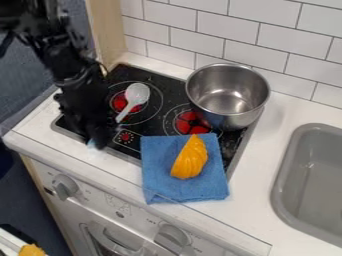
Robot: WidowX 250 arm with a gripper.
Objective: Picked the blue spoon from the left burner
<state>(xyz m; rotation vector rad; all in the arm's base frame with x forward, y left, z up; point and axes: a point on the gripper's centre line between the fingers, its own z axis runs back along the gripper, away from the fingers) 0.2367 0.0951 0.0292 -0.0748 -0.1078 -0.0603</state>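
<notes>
While your claw (pixel 99 137) hangs low at the left front edge of the black stove (pixel 148 117), you can't tell how far open it is, or whether it grips the pale blue bit (pixel 91 143) by its lower end; nor can you tell if that's the blue spoon. To its right, you have a whitish spoon (pixel 137 93) lying across the left burner, then a blue cloth (pixel 158 172) under a ridged yellow piece (pixel 190 159), a steel pot (pixel 228 92) farther back, and the grey sink (pixel 290 187).
</notes>
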